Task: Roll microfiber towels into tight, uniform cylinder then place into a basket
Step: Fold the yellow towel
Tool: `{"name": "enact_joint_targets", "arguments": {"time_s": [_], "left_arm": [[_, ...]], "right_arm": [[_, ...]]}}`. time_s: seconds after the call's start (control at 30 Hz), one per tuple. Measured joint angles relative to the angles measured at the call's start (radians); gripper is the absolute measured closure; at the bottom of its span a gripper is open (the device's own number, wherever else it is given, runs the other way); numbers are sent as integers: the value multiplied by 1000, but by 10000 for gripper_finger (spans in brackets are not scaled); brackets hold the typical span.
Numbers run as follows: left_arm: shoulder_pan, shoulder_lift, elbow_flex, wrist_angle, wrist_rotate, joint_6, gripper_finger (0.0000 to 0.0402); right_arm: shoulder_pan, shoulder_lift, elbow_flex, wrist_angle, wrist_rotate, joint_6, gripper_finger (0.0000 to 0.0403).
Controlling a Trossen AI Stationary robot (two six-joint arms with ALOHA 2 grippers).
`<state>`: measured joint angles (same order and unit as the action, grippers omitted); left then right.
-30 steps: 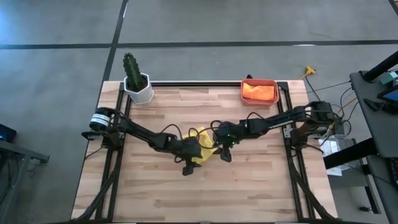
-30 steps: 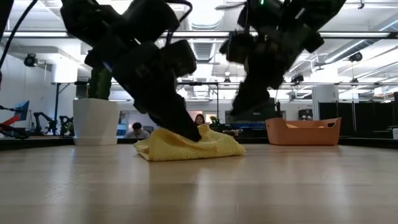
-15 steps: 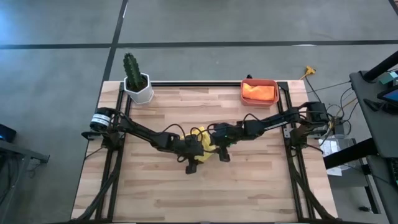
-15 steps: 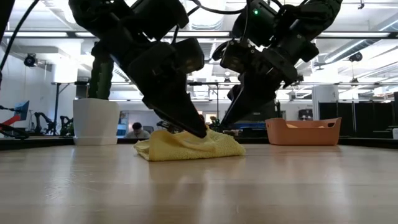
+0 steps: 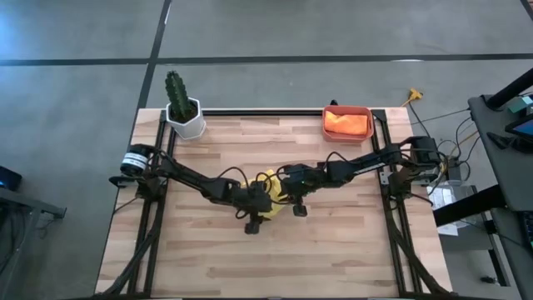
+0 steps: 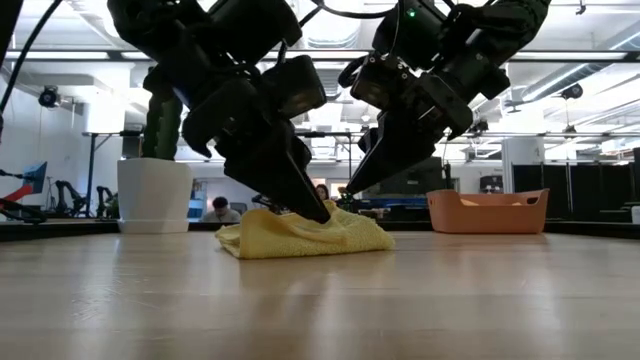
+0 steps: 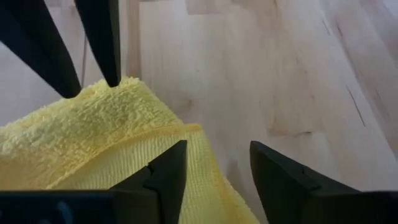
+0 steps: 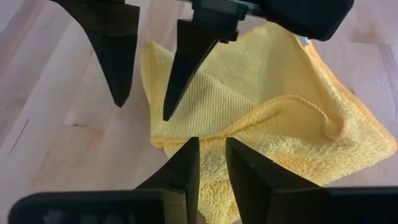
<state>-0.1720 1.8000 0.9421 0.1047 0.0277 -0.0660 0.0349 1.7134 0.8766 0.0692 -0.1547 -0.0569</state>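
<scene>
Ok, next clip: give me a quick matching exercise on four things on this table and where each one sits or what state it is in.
Things:
1. bright yellow microfiber towel
2. bright orange microfiber towel
3. white faceted pot with a green cactus
4. salmon-red plastic basket

Places or states:
A. at the table's far left corner
B. lying inside the basket
C. bunched at mid-table between both grippers
D. at the table's far edge, right of centre

Pairs: 1-C, 2-B, 3-A, 4-D
</scene>
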Motion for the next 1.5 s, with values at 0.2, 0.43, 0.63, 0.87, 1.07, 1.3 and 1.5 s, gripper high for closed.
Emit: {"name": "enact_joint_targets", "arguments": {"time_s": [0.2, 0.43, 0.63, 0.87, 1.07, 1.3, 1.5], "left_arm": [[0, 10, -6, -22, -26, 22, 190], [0, 58, -3, -7, -36, -20, 169], [0, 60, 3, -4, -38, -57, 169], [0, 57, 30, -9, -51, -59, 187], [0, 56, 30, -11, -63, -133, 250], [0, 56, 30, -10, -25, -195, 317], [-1, 53, 29, -21, -7, -318, 362]], "right_arm": [[0, 0, 0, -1, 0, 19, 326], [0, 0, 0, -5, 0, 30, 333], [0, 0, 0, -9, -1, 101, 335], [0, -1, 0, -9, -1, 129, 335], [0, 34, -5, -4, -1, 124, 335], [0, 102, -5, 39, -1, 110, 335], [0, 120, -5, 10, -1, 133, 335]]}}
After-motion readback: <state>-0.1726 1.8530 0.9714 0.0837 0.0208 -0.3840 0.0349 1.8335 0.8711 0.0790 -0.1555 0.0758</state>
